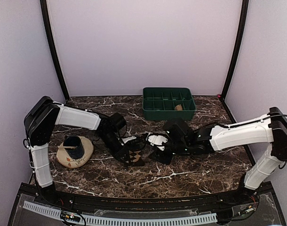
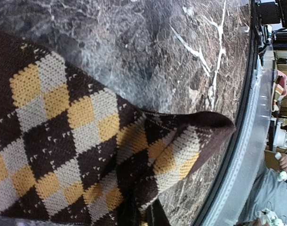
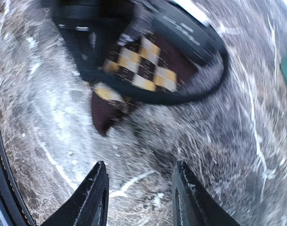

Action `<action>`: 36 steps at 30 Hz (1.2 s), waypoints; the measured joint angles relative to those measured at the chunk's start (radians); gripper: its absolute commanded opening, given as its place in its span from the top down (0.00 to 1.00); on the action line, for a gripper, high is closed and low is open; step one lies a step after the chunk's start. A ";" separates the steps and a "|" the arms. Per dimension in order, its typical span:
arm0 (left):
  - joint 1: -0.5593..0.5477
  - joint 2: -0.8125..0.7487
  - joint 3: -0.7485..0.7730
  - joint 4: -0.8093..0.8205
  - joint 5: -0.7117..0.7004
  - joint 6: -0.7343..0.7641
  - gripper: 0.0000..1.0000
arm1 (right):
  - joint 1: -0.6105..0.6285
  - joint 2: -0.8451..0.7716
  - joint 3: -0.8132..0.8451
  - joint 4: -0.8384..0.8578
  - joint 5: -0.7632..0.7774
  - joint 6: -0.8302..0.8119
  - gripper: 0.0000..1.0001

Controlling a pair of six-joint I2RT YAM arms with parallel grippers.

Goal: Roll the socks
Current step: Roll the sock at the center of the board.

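A brown, black and cream diamond-check sock (image 1: 134,155) lies mid-table. It fills the left wrist view (image 2: 73,141), bunched at the bottom edge where my left gripper (image 1: 126,151) is shut on it; the fingers are almost hidden by fabric. My right gripper (image 1: 160,154) is just right of the sock, open and empty. In the right wrist view its fingertips (image 3: 95,188) stand wide apart over bare marble, with the sock (image 3: 143,61) and its dark end ahead of them. A small tan piece (image 1: 179,107), possibly the plain sock, lies in the green tray (image 1: 168,112).
A round cream dish (image 1: 87,151) with orange marks sits at the left, a dark blue cylinder (image 1: 75,146) standing on it. The green compartment tray is at the back centre. The table's front edge (image 2: 237,155) is close to the sock.
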 measured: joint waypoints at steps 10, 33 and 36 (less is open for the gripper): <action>0.035 0.046 0.011 -0.066 0.095 0.031 1.00 | 0.157 0.042 0.022 0.051 0.166 -0.177 0.58; 0.069 0.077 0.016 -0.096 0.163 0.057 1.00 | 0.233 0.276 0.156 0.071 0.217 -0.407 0.59; 0.069 0.078 0.016 -0.097 0.167 0.062 1.00 | 0.233 0.293 0.159 0.072 0.219 -0.423 0.59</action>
